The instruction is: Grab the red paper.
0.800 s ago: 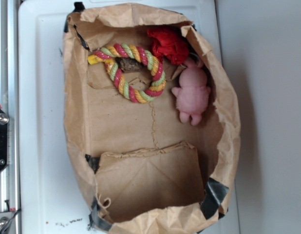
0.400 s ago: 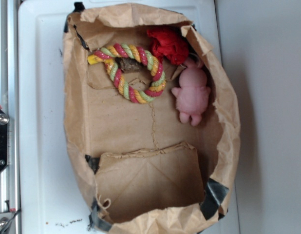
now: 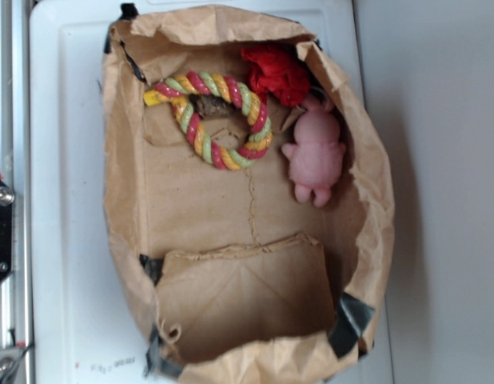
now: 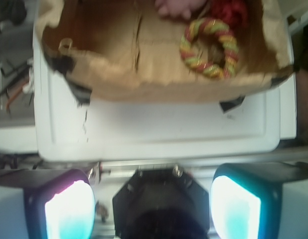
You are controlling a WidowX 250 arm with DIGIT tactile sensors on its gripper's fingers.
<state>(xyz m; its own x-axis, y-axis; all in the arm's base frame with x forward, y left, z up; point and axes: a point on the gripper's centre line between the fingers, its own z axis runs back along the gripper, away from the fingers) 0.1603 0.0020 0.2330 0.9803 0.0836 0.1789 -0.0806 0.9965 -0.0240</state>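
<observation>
Nothing is grabbed yet: the red paper [image 3: 276, 74] lies untouched at one o'clock inside the paper bag [image 3: 123, 200], between rope ring [image 3: 215, 118] and pink pig [image 3: 315, 156]. The fingers [image 4: 237, 206] stand spread, empty, well apart from it.

White plastic tabletop [image 3: 67, 160] w/ raised rim sits on pale grey surface [image 3: 447, 200], metal rail [image 3: 11, 96] along its left edge in exterior view, dark clutter of tools [image 4: 14, 84] beside it in blurry wrist view.
</observation>
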